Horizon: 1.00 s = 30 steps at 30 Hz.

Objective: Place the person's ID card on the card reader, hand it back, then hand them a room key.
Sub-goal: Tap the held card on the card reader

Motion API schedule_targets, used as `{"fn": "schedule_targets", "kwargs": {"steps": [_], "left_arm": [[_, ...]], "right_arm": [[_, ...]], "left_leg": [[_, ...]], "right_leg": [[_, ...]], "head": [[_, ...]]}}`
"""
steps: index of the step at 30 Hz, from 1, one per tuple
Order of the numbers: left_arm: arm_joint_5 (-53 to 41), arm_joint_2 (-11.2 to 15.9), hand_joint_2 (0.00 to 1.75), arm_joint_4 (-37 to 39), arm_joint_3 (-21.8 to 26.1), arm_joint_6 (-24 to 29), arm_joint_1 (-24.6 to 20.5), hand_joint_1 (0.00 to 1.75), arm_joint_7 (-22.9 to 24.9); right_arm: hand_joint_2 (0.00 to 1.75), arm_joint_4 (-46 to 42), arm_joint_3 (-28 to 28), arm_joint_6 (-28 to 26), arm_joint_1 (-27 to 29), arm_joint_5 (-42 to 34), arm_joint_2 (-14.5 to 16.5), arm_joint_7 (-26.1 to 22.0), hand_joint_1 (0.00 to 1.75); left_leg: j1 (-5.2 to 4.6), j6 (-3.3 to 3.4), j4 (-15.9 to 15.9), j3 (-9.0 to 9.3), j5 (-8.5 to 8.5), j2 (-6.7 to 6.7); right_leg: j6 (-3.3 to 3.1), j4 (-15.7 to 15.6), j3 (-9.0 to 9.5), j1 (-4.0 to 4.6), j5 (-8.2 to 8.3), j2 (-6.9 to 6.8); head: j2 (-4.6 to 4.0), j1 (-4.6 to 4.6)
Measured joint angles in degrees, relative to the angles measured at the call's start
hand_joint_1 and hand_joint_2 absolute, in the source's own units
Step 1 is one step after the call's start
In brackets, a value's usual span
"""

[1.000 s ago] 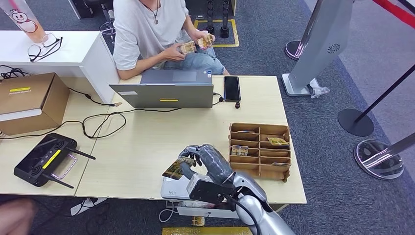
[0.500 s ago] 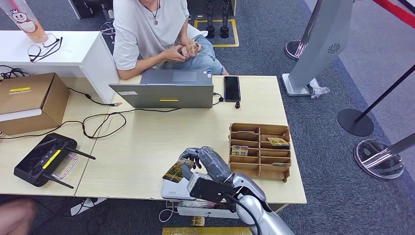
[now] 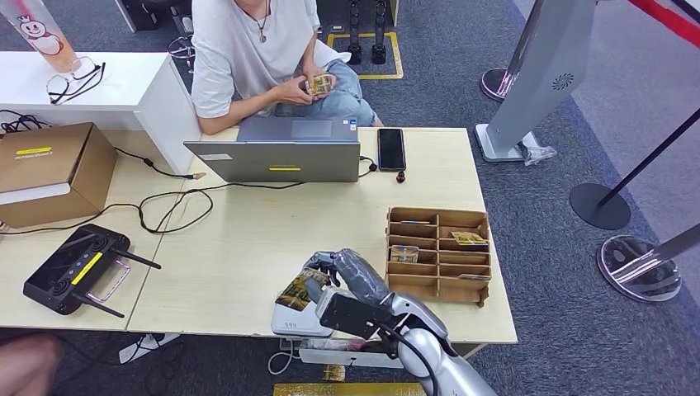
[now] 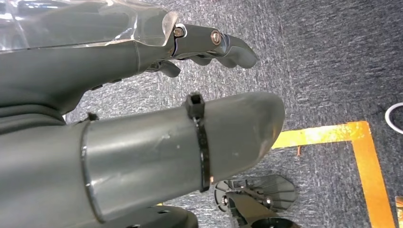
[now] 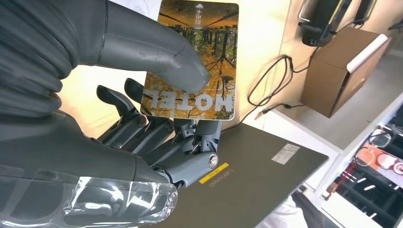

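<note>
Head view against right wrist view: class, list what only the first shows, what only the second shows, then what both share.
Head view alone: the wooden compartment tray, the phone, the seated person holding cards, the white card reader.

Right wrist view alone: the thumb pressing the card against the fingers.

Both: the right hand holding that card, the laptop, the cardboard box.

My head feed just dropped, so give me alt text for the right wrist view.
The robot's grey right hand pinches an orange-brown picture card printed HOTEL between thumb and fingers, above the pale wooden table. Beyond it lie a dark grey laptop, a brown cardboard box and a looping black cable.
</note>
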Motion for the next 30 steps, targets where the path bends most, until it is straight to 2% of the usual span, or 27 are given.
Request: {"fn": "schedule_targets", "kwargs": {"steps": [30], "left_arm": [[-0.7, -0.94, 0.0, 0.0, 0.0, 0.31, 0.15, 0.0, 1.09]], "right_arm": [[1.75, 9.97, 1.11, 1.54, -2.17, -5.64, 1.27, 2.39, 1.75]], "left_leg": [[0.0, 0.0, 0.0, 0.0, 0.0, 0.0]], "right_leg": [[0.0, 0.0, 0.0, 0.0, 0.0, 0.0]], "head": [[0.0, 0.0]]}}
